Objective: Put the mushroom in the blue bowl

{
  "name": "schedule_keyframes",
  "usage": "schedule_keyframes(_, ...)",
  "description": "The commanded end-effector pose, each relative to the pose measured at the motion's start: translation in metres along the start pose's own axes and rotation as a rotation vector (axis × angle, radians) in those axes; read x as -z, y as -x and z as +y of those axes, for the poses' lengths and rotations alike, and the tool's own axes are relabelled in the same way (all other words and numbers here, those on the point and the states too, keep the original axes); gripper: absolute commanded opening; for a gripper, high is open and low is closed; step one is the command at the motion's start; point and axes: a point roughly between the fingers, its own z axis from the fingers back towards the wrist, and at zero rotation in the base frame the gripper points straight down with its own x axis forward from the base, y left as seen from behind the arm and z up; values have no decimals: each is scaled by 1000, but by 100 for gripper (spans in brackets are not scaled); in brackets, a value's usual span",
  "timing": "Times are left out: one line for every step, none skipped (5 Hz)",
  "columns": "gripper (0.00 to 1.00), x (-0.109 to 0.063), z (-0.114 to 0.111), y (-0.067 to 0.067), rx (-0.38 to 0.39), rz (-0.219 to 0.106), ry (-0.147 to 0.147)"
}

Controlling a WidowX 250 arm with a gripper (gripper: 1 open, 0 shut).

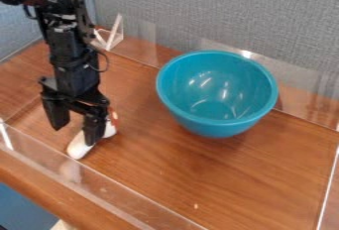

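Note:
The mushroom (pixel 83 147) lies on its side at the left of the wooden table (pixel 212 179); its cream stem shows below the fingers and a bit of reddish cap beside the right finger. My gripper (pixel 75 130) points down right over it, open, a black finger on each side, and the middle of the mushroom is hidden behind them. I cannot tell whether the fingers touch it. The blue bowl (pixel 216 93) stands upright and empty to the right, well apart from the gripper.
A low clear plastic wall (pixel 34 153) runs along the table's front and left edges, close to the mushroom. A grey partition stands behind the table. A small pale object (pixel 113 31) sits at the back left behind the arm.

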Motion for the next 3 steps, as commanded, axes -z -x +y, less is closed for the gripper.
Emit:
schedule_keyframes(100, -8, -2, -12, -1, -47, -15)
schedule_keyframes(100, -6, -4, -14, -5, -49, -12)
schedule_keyframes(100, -4, -6, -15, -12, -50, -11)
